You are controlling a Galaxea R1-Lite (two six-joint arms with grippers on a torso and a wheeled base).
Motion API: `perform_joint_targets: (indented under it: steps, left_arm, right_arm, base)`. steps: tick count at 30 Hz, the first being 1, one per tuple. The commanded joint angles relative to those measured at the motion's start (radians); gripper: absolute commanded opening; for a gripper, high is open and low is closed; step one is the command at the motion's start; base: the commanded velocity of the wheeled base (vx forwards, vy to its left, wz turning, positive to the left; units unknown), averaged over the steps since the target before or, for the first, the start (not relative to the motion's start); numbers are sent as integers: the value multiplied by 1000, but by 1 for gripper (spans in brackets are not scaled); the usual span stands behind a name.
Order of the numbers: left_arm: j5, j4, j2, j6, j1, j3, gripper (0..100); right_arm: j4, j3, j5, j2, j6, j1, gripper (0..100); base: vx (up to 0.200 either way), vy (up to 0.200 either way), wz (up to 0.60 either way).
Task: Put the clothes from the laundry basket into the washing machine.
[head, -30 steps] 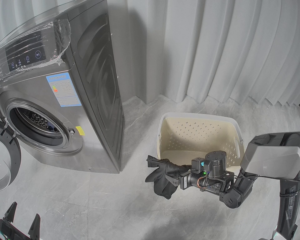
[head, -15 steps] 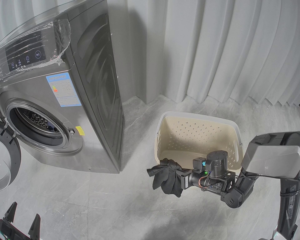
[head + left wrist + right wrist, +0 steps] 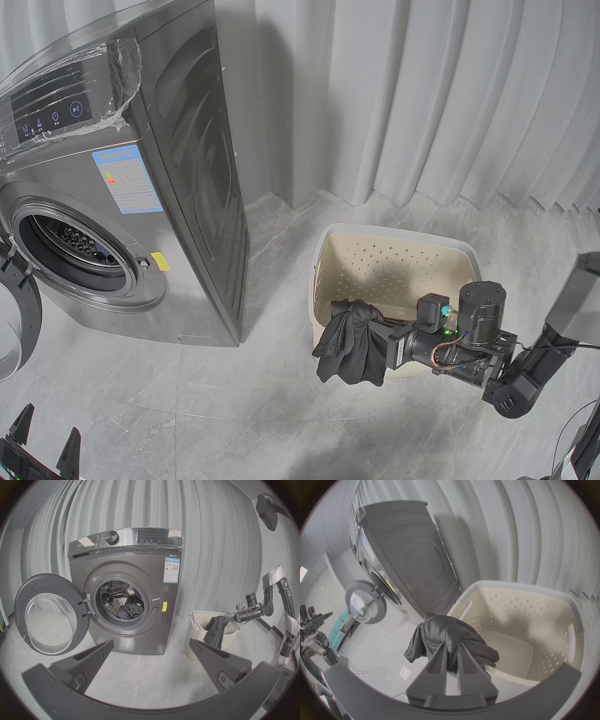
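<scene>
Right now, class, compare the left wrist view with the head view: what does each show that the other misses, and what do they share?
Left wrist view adds dark clothes in the drum and the whole open door. Head view adds the inside of the laundry basket, its visible floor bare. Both show the washing machine and the right gripper shut on a dark garment at the basket's near corner.
</scene>
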Motion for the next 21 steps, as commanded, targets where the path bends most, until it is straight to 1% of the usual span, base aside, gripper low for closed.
perform_joint_targets:
  steps: [1, 2, 3, 6, 8, 11, 15, 21]
  left_arm:
    - [0, 0, -12, 1, 0, 16, 100]
    - [0, 0, -12, 1, 0, 16, 100]
    - [0, 0, -12, 1, 0, 16, 100]
    - [0, 0, -12, 0, 0, 18, 100]
    - [0, 0, -12, -3, 0, 16, 100]
    - [2, 0, -12, -2, 0, 18, 100]
    - [2, 0, -12, -3, 0, 18, 100]
    - [2, 0, -12, -5, 0, 16, 100]
  right_arm:
    - [-32, 54, -9, -242, 6, 49, 0]
    - [-32, 54, -9, -246, 6, 51, 0]
    - [-34, 51, -10, -306, 6, 65, 0]
    - [-12, 39, -10, -398, 5, 85, 0]
    - [-3, 35, -10, -416, 3, 86, 0]
    - [60, 22, -10, -515, 2, 99, 0]
    - [114, 8, -12, -585, 2, 99, 0]
    - [133, 16, -13, -607, 2, 99, 0]
  base:
    - [0, 0, 0]
    - [0, 0, 0]
    - [0, 0, 0]
    - [0, 0, 0]
    - [0, 0, 0]
    - [0, 0, 0]
    - [0, 0, 0]
    - [-200, 0, 0]
